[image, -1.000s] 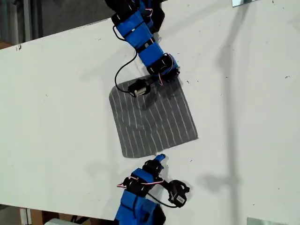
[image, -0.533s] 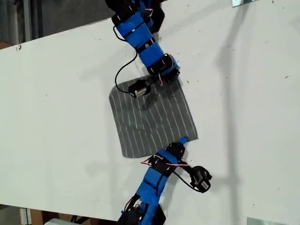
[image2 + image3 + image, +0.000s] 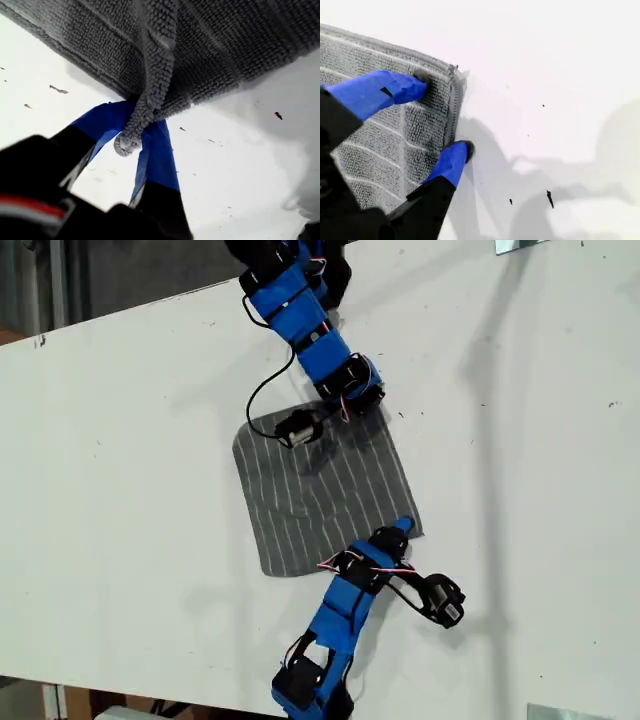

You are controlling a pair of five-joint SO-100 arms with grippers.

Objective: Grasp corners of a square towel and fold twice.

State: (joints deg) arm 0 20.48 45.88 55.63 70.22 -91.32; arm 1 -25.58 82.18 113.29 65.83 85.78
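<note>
White tabletop [image 3: 120, 470] carries the work; the towel [image 3: 320, 490] lies flat near the middle of the exterior view, between the two arms.

Handling — judged from the pile texture: the cloth is soft, light and limp; it will drape and sag from any held point, and it should not slip readily from a firm pinch. Take hold at the corners, well inside the hem, since a shallow bite on the rounded edge could pull free.

My first gripper [image 3: 135, 137] is clamped on a bunched corner [image 3: 127, 142], the fabric gathered into a ridge between the blue jaws; in the exterior view this matches the arm at the top edge of the towel. My second gripper [image 3: 437, 117] stands open astride a corner [image 3: 451, 70] — one fingertip [image 3: 417, 82] on the cloth, the other on the table just beside the hem; nothing is gripped yet.

Appearance: grey looped terry; thin white parallel stripes; roughly square; stitched hem; slightly rounded corners.
</note>
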